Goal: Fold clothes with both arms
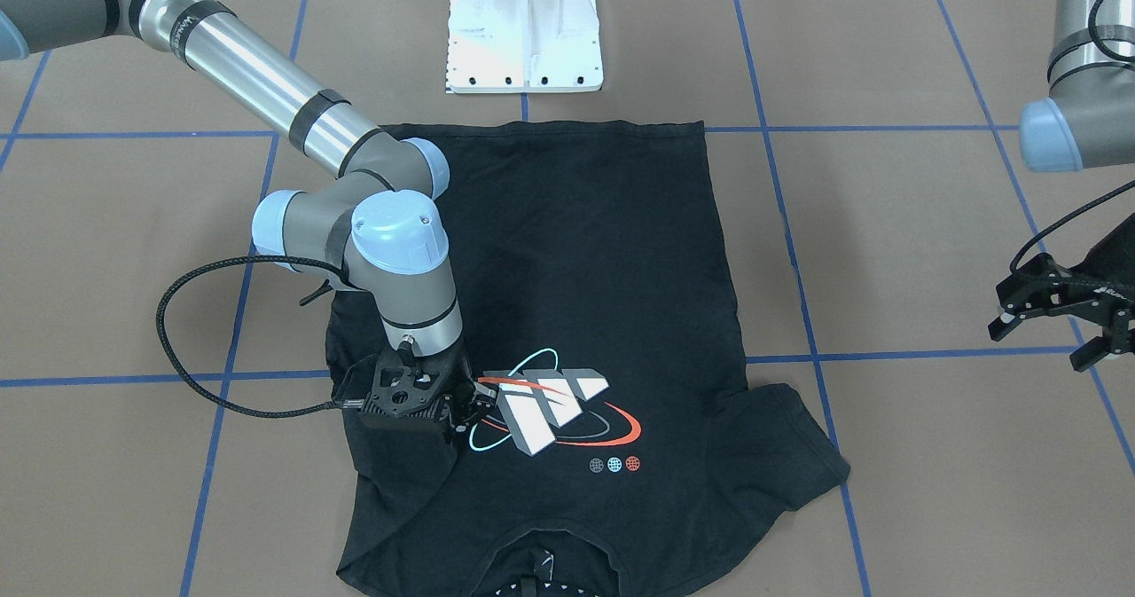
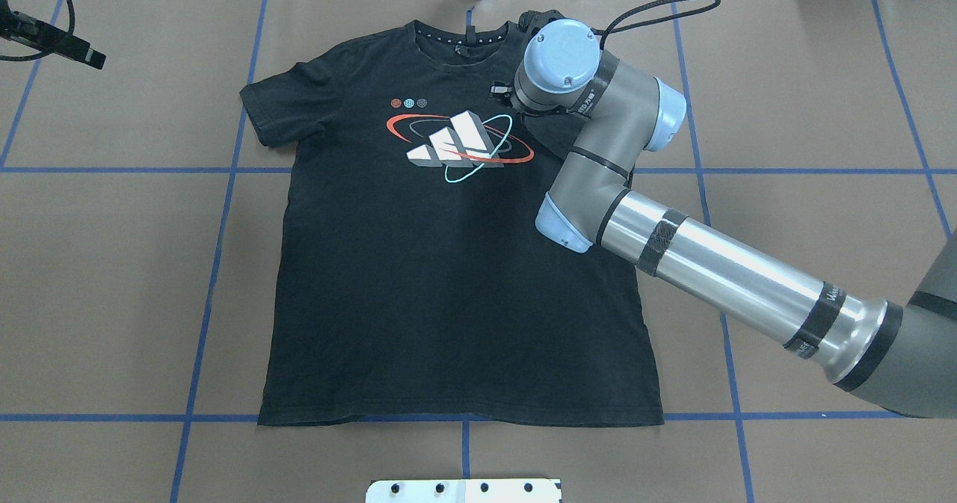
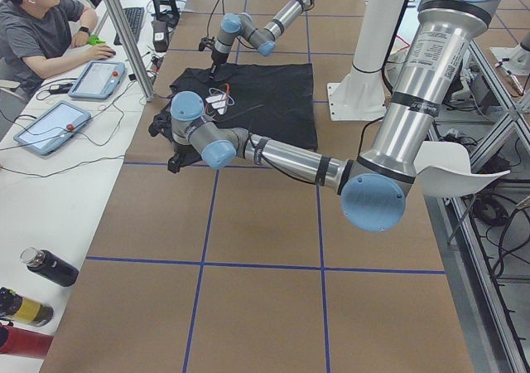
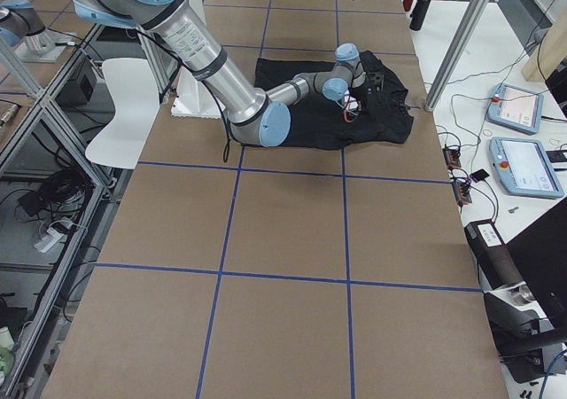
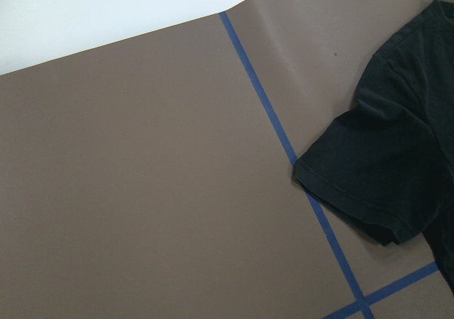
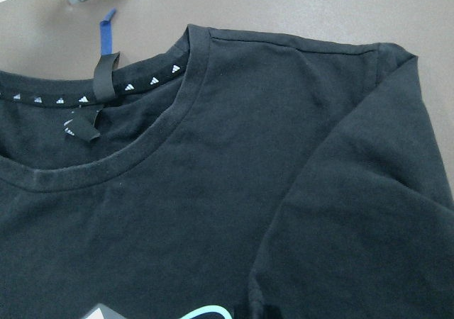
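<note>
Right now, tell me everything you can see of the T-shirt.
The T-shirt is black, soft-looking knit, short-sleeved, lying flat, print up, on the brown table. Its collar, lined with tiny white logos, points away from the robot; the hem lies nearest it. The chest graphic shows white-grey blocks ringed in orange and teal. The sleeve on the robot's left is spread out; the other lies beneath the right arm. The right gripper is low over the chest beside the graphic; contact unclear.
</note>
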Motion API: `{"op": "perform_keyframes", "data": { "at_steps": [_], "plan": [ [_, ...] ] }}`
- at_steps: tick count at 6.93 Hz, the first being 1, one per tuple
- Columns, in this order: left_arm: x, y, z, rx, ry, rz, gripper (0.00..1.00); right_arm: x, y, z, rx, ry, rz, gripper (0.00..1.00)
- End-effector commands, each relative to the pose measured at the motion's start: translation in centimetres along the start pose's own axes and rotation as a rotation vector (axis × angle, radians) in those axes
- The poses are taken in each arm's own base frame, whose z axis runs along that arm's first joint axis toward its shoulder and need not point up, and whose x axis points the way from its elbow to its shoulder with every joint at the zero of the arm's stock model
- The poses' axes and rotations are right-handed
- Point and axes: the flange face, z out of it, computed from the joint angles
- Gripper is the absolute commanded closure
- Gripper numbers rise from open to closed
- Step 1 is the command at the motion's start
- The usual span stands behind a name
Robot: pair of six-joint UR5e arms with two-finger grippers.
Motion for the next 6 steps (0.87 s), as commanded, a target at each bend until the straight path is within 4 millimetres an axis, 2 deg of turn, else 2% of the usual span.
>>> {"op": "perform_keyframes", "data": {
  "at_steps": [1, 3, 4, 5, 6],
  "plan": [
    [-0.6, -2.3, 1.4, 0.016, -0.021, -0.062, 0.00, 0.7, -0.6, -0.2, -0.044, 0.056, -0.057, 0.00],
    [-1.1, -2.0, 7.7, 0.108, -0.061, -0.149, 0.00, 3.4, -6.5, -6.5, -0.179, 0.123, -0.157, 0.00],
    [0.0, -2.9, 10.0, 0.145, -0.068, -0.217, 0.00, 7.1, -7.9, -8.7, -0.209, 0.093, -0.190, 0.00],
    [2.6, -3.7, 12.7, 0.160, -0.093, -0.258, 0.00, 12.2, -8.6, -9.9, -0.218, 0.080, -0.233, 0.00],
    [6.4, -3.5, 16.0, 0.185, -0.123, -0.307, 0.00, 16.4, -9.8, -10.6, -0.238, 0.070, -0.279, 0.00]
  ]
}}
